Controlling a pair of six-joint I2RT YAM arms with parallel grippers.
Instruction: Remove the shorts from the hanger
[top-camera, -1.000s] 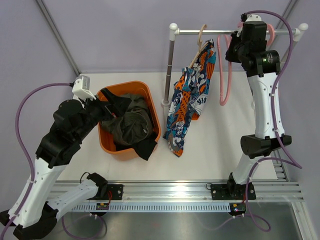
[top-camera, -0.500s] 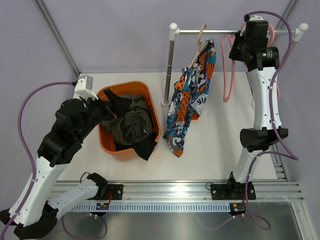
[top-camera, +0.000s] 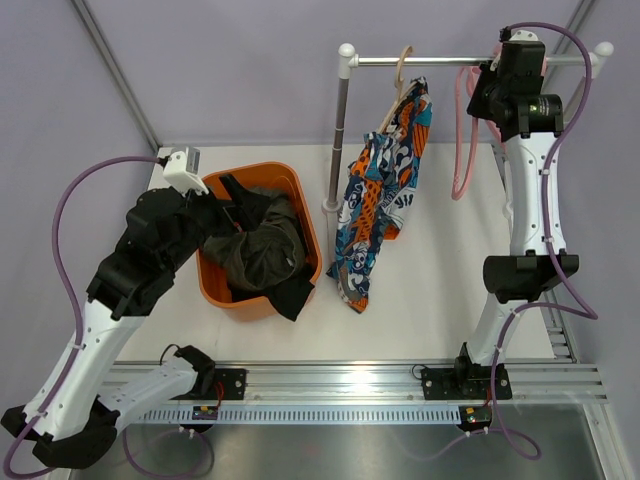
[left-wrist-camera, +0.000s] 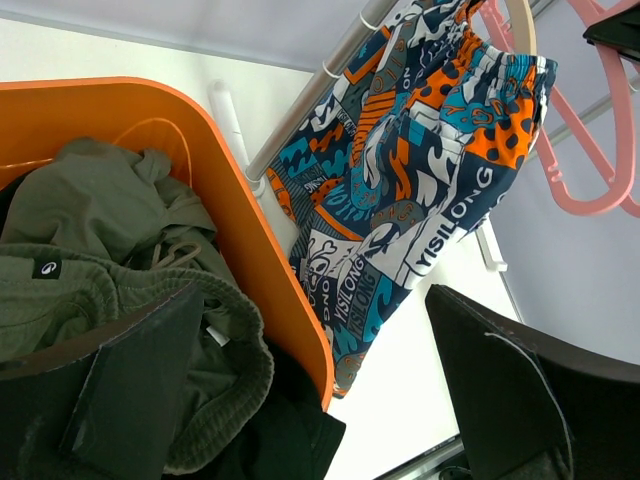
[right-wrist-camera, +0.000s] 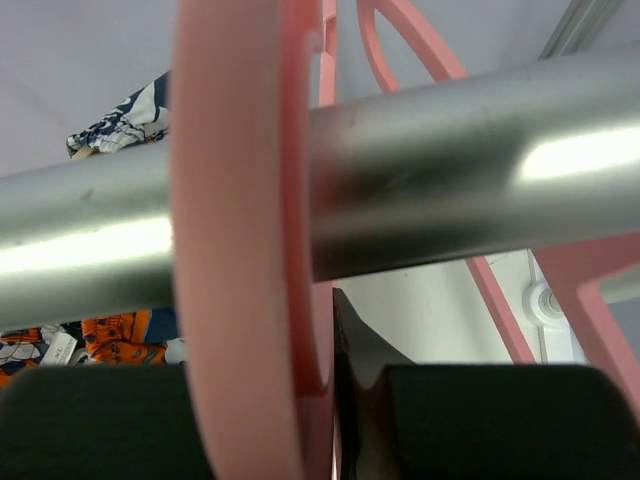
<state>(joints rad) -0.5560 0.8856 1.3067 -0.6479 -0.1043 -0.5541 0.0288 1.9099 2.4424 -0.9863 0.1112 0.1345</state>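
Since a second ago the right arm has dipped and slid rightward along the rail (top-camera: 440, 62), carrying the pink hanger (right-wrist-camera: 240, 250) with it, so the gap between that hanger and the patterned shorts (top-camera: 380, 205) is wider. The left arm has lowered a little over the basket (left-wrist-camera: 230, 200), while the clothes have not shifted. The patterned shorts hang on the wooden hanger (top-camera: 402, 72) on the rail, waistband up at the hanger and legs down. From above, their long axis runs from the hanger at upper right down to the lower left, with the hem over the table (top-camera: 430, 290) just beside the basket's right wall. The olive shorts (left-wrist-camera: 100, 220) lie bunched in the basket. The black shorts (top-camera: 290, 295) are draped over its near right corner, one end spilling outside. The left gripper (left-wrist-camera: 315, 320) hovers above the basket, its fingers spread wide with nothing between them. The right gripper (right-wrist-camera: 260, 400) is up at the rail, its dark fingers pressed against either side of the pink hanger's hook, which sits over the rail.
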